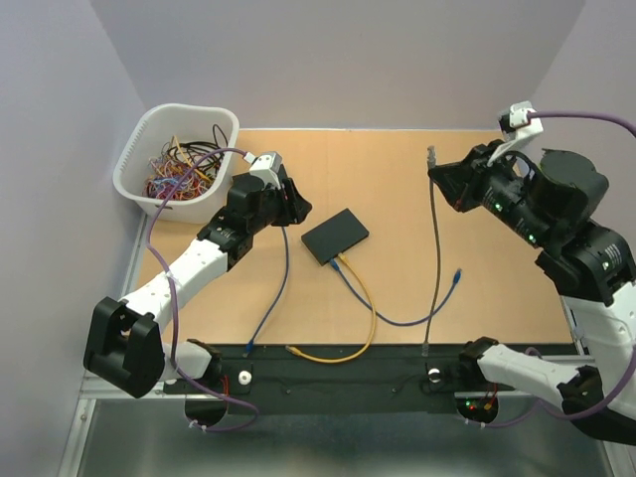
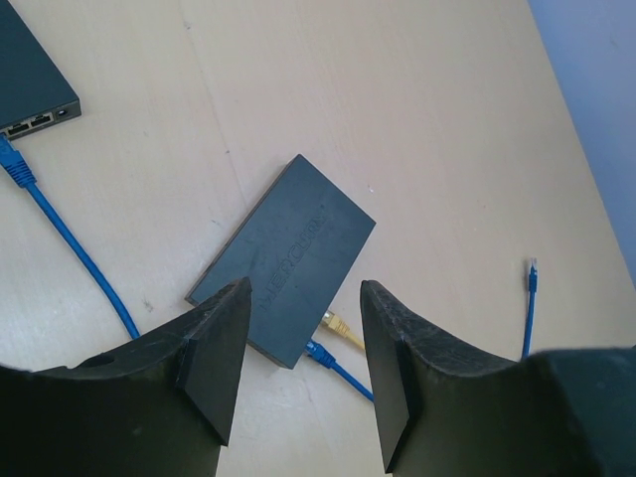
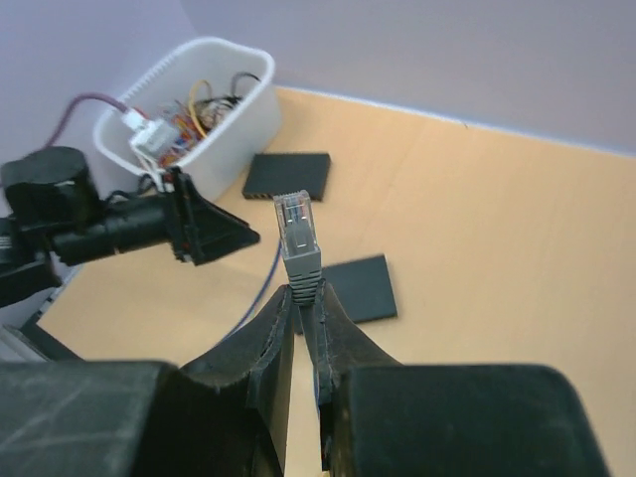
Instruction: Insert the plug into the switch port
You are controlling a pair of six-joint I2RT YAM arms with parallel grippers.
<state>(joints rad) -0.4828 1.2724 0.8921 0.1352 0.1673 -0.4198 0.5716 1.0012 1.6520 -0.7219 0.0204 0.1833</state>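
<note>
The right gripper [image 3: 303, 298] is closed tight on the grey cable [image 1: 435, 229] just behind its plug [image 3: 297, 231], held raised at the far right. The left gripper [image 2: 305, 298] hovers with its jaws wide apart and empty, just left of the black switch [image 1: 335, 236] mid-table.

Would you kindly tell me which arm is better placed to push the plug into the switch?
The right: the right gripper is shut on the grey cable just behind its plug. The left gripper is open and empty above the switch.
</note>
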